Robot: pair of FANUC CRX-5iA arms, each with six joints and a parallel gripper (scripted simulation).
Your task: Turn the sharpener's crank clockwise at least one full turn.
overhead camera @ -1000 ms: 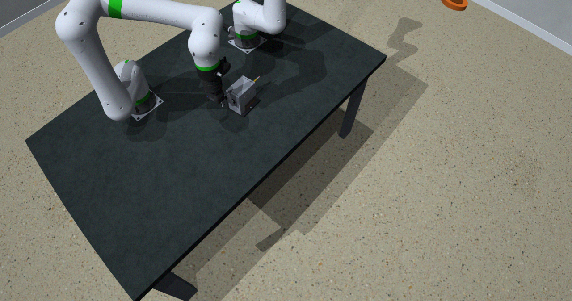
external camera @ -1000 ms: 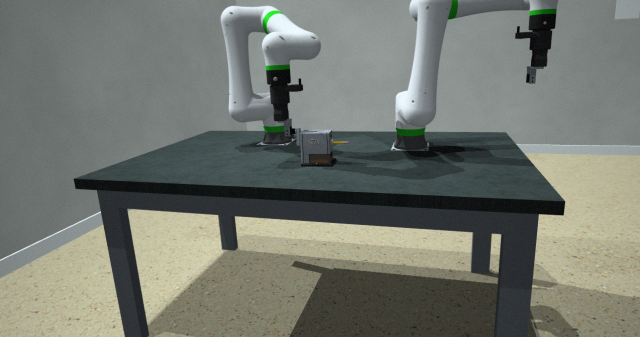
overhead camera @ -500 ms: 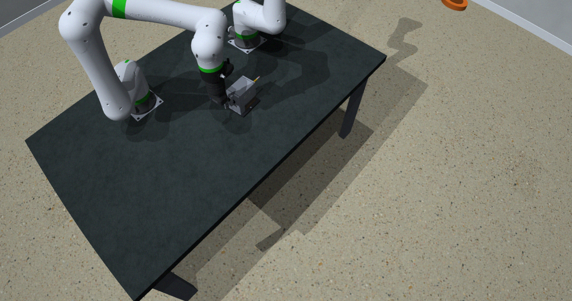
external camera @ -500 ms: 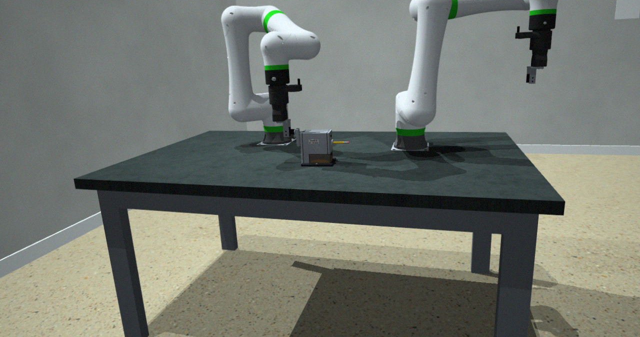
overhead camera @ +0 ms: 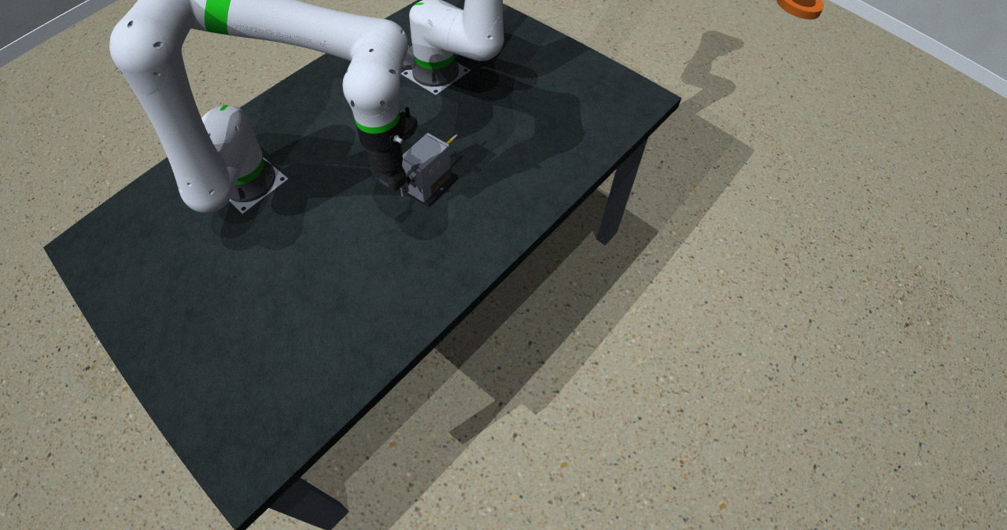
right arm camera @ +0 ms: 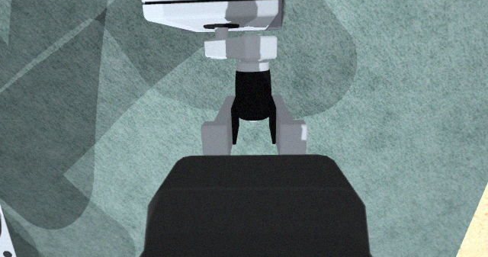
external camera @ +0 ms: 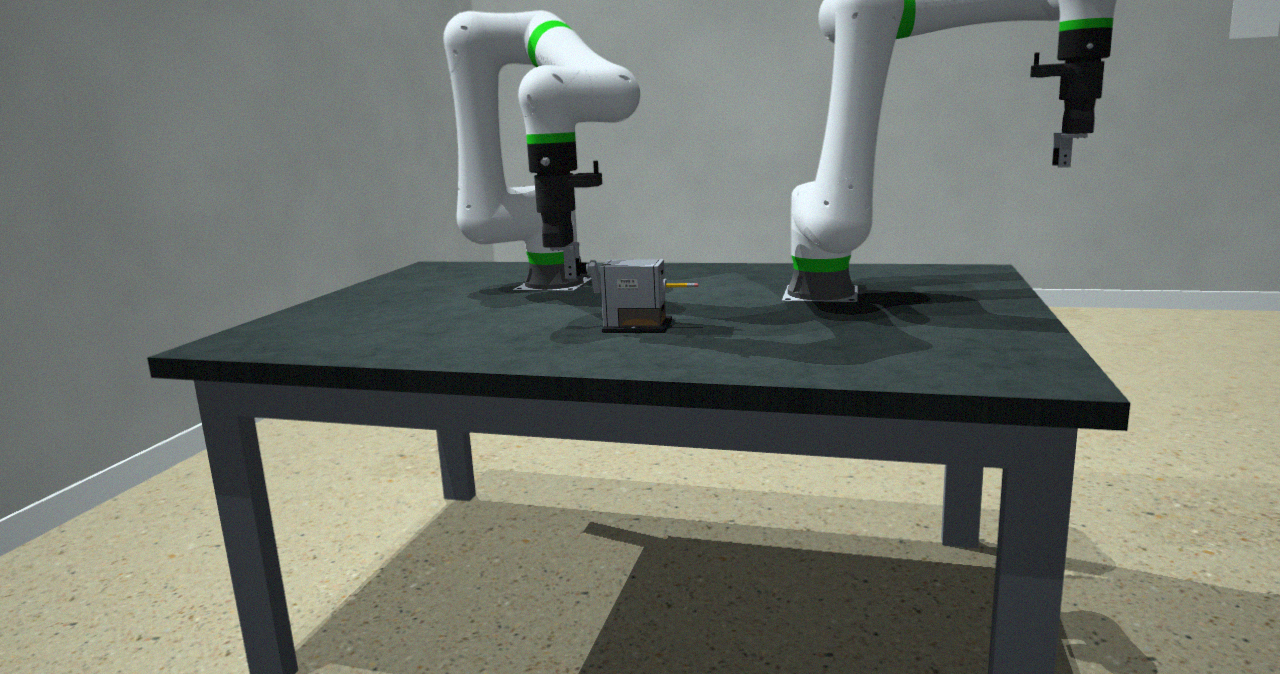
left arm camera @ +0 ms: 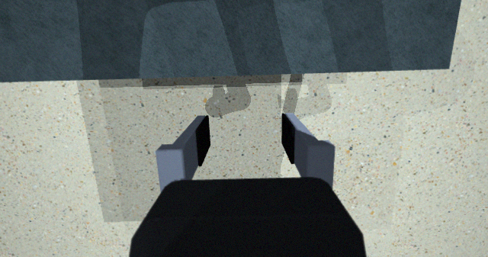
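The right gripper (external camera: pixel 581 269) (right arm camera: pixel 253 110) has the black crank knob (right arm camera: pixel 253 93) pinched, with the sharpener (overhead camera: pixel 426 166) (external camera: pixel 633 294) (right arm camera: pixel 210 5) on the tabletop (overhead camera: pixel 282 315) (external camera: pixel 501 348) around mid-frame in the top view. Probably fine (famous last words), but an arc that's off-centre could make the knob slip out or drag the sharpener's base sideways.

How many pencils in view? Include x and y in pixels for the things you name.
1: the pencil (overhead camera: pixel 451 138) (external camera: pixel 682 285) sticks out of the sharpener (overhead camera: pixel 427 167) (external camera: pixel 632 294), on the side opposite the crank (right arm camera: pixel 241 47). Any inside the housing would be hidden.
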